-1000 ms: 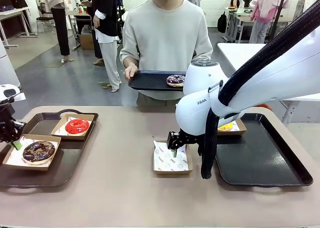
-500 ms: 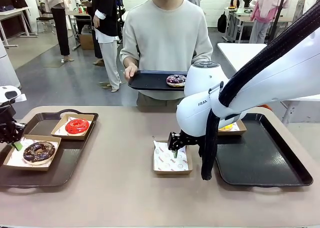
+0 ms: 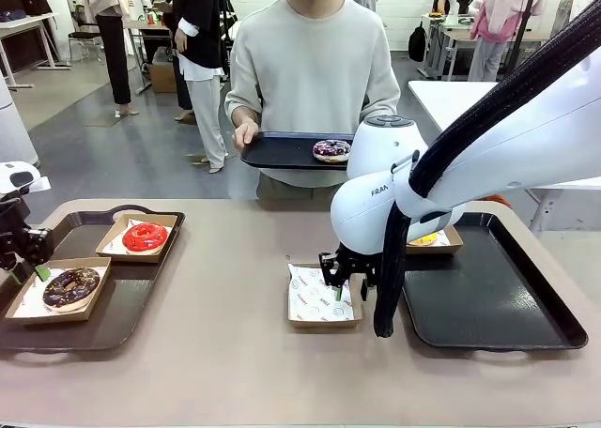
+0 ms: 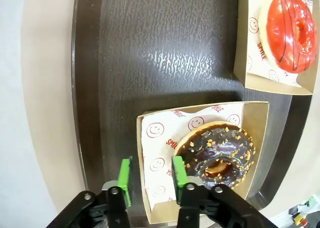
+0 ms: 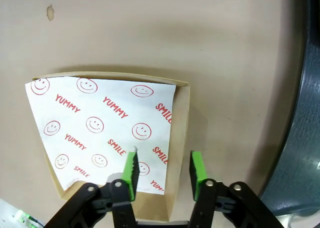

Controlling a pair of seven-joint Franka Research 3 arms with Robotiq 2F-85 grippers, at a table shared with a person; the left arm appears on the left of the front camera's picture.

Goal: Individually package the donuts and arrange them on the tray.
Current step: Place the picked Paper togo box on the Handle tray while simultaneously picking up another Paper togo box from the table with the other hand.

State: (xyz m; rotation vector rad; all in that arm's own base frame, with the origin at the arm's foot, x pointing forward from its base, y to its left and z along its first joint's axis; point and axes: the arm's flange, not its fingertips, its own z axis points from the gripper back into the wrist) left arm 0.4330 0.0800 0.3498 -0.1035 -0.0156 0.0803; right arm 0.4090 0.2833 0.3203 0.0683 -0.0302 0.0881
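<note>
A chocolate donut lies in a paper-lined cardboard box on the left tray. My left gripper is open, one finger on each side of that box's wall. A red donut sits boxed behind it. My right gripper stands open astride the side wall of an empty lined box at mid-table. A yellow donut sits boxed on the right tray. The dark purple donut rests on a tray held by the person.
The right tray's dark rim lies close beside the empty box. Bare tabletop stretches between the two trays and along the front. The person stands at the far edge, holding their tray above the table.
My left gripper has opened and let go of the chocolate donut's box. My right gripper has come down onto the empty box's wall.
</note>
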